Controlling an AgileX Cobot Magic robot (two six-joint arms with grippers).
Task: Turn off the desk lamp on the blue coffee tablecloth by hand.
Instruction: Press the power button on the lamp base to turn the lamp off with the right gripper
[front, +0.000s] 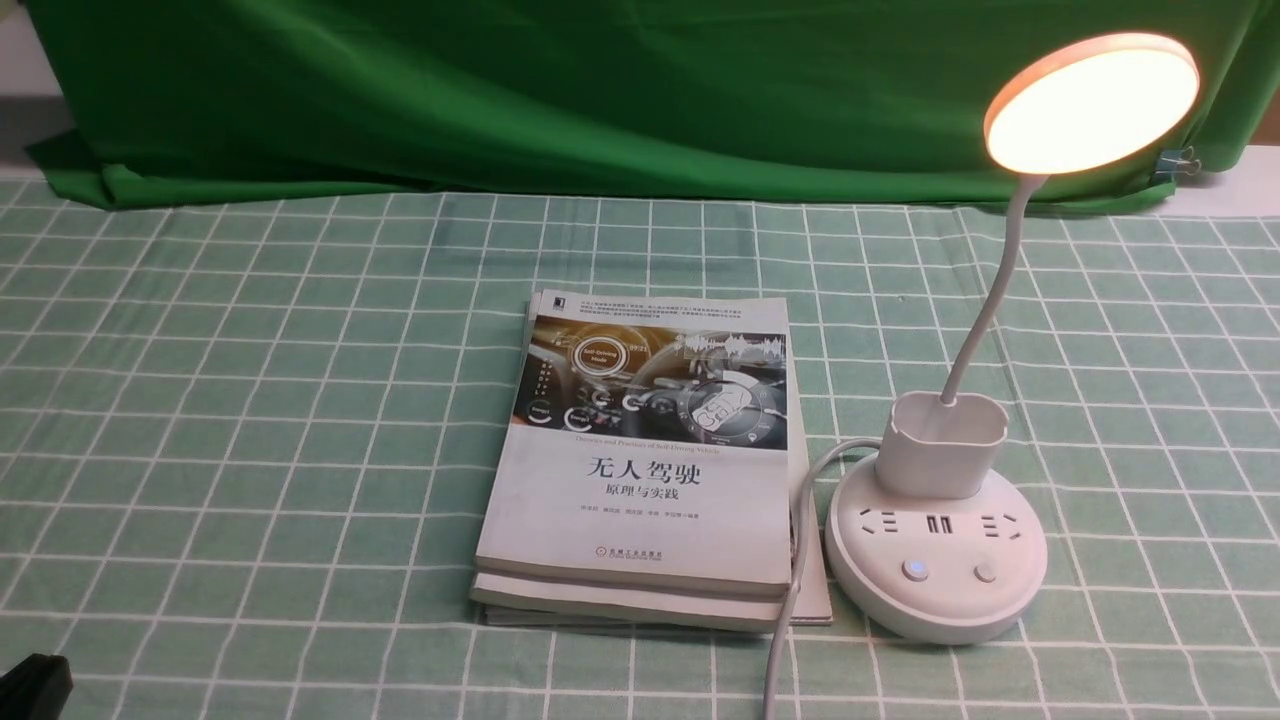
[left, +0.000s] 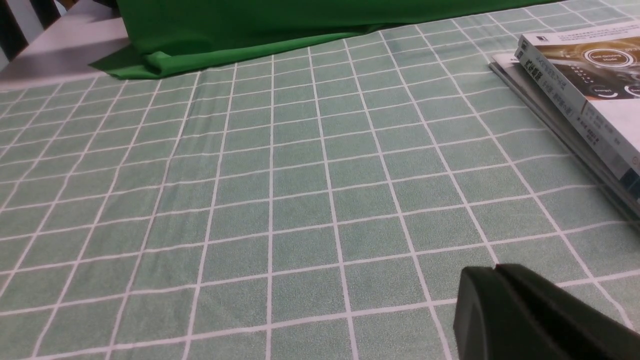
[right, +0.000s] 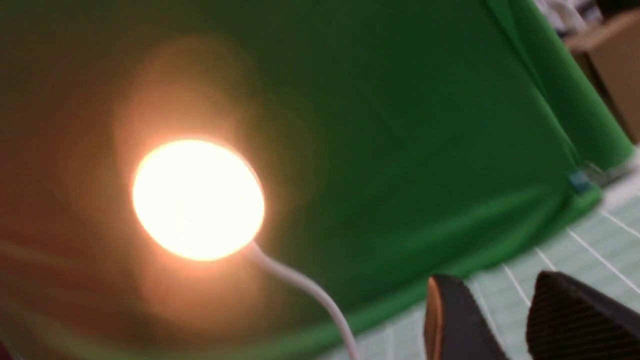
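Note:
The white desk lamp stands at the right on the blue coffee tablecloth, which is pale teal with a white grid. Its round head glows warm and lit. Two buttons sit on the front of its round base. In the right wrist view the lit head hangs against the green backdrop. My right gripper is open with nothing between its fingers, and it does not show in the front view. My left gripper is shut, low over bare cloth, and shows as a black corner at bottom left.
Two stacked books lie left of the lamp's base, touching its white cord. A dark green backdrop cloth hangs along the back. A blue clip holds it at the right.

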